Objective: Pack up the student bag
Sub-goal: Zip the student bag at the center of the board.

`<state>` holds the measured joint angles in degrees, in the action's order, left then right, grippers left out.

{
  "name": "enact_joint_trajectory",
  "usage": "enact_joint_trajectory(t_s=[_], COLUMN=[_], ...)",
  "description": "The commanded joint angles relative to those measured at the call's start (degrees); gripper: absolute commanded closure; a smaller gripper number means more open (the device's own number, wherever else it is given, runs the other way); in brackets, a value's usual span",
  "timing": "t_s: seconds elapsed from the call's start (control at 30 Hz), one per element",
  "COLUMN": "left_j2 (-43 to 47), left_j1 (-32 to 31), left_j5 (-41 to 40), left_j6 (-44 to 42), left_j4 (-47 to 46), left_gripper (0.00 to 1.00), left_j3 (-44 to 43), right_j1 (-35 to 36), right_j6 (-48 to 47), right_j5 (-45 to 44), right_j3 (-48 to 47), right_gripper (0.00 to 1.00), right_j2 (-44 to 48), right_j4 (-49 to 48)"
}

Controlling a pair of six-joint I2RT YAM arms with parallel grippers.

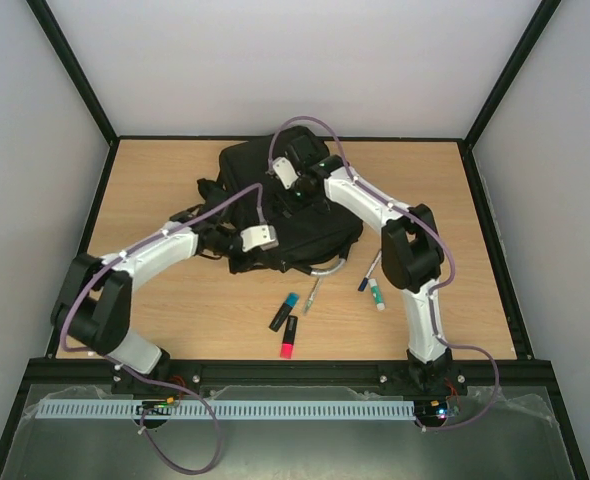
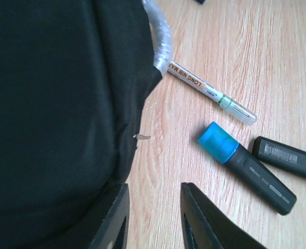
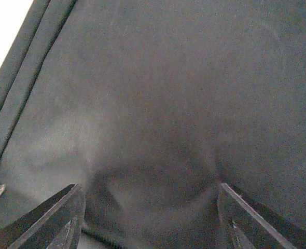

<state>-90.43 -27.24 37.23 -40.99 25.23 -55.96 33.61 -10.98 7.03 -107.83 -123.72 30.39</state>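
Top external view: the left arm rises from its near base, elbow out left, forearm running right to the near edge of the student bag [image 1: 320, 228], which lies mid-desk [image 1: 175, 180] toward the far side. The left claw [image 2: 155, 189] is narrowly parted, with nothing between its fingers, close beside the black fabric. Beyond it lie a blue-capped marker [image 2: 241, 163], a black marker [image 2: 288, 158] and a clear-tipped pen [image 2: 210, 92], one end at the bag's edge. Farther back, the right arm bends over the bag. The right claw [image 3: 149, 189] stands wide over bunched fabric.
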Motion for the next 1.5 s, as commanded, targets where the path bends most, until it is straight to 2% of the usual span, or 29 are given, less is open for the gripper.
enact_joint_trajectory(t_s=[0.0, 0.13, 0.27, 0.33, 0.43, 0.5, 0.63, 0.77, 0.93, 1.07, 1.23, 1.3, 1.47], left_j2=[5.78, 6.19, 1.47, -2.23, -8.31, -13.71, -25.31, -34.13, -43.66, -48.05, -49.67, -47.84, -38.09], left_j1=[3.13, 6.79, 11.94, 14.68, 17.95, 19.44, 22.19, 22.69, 24.16, 24.70, 24.96, 25.00, 25.80], left_j5=[-0.05, -1.36, -1.30, 0.20, -3.48, -5.85, -8.19, -10.91, -10.26, -4.49, 2.03, 2.74, 3.63], left_j6=[-3.78, -2.52, 5.02, 9.69, 20.15, 26.04, 35.56, 35.18, 35.72, 33.76, 29.46, 28.43, 25.80], left_j4=[6.66, 7.23, 4.22, 2.88, -2.66, -3.55, -4.45, -5.33, -4.70, -3.51, 3.42, 5.18, 5.32], left_gripper=[0.68, 0.63, 0.58, 0.56, 0.49, 0.42, 0.34, 0.28, 0.23, 0.22, 0.32, 0.35, 0.40], left_j3=[-1.62, -4.14, -10.52, -15.09, -21.17, -28.47, -41.01, -50.00, -60.68, -64.70, -66.17, -63.50, -50.38], right_j1=[-0.64, -1.60, -4.97, -7.30, -10.81, -13.18, -16.54, -17.48, -17.53, -17.53, -17.54, -17.54, -17.50], right_j6=[0.60, -0.01, -0.32, -0.59, -1.49, -2.13, -3.26, -4.86, -6.33, -7.33, -6.67, -6.79, -5.26], right_j5=[-0.70, -1.55, -1.65, -1.74, -2.30, -2.64, -3.06, -4.77, -3.70, -0.44, 0.85, 1.55, 2.02], right_j3=[3.83, 9.15, 14.54, 16.70, 21.39, 23.92, 28.34, 32.41, 35.33, 34.65, 29.34, 27.13, 19.84], right_gripper=[0.28, 0.24, 0.22, 0.22, 0.20, 0.17, 0.13, 0.11, 0.11, 0.11, 0.12, 0.12, 0.13], right_j2=[7.41, 13.45, 18.08, 20.40, 23.01, 24.65, 27.19, 28.97, 28.49, 25.87, 20.08, 17.65, 10.75], right_j4=[6.31, 6.48, 7.03, 7.42, 8.50, 9.38, 10.84, 11.16, 12.44, 13.38, 13.30, 13.20, 12.80])
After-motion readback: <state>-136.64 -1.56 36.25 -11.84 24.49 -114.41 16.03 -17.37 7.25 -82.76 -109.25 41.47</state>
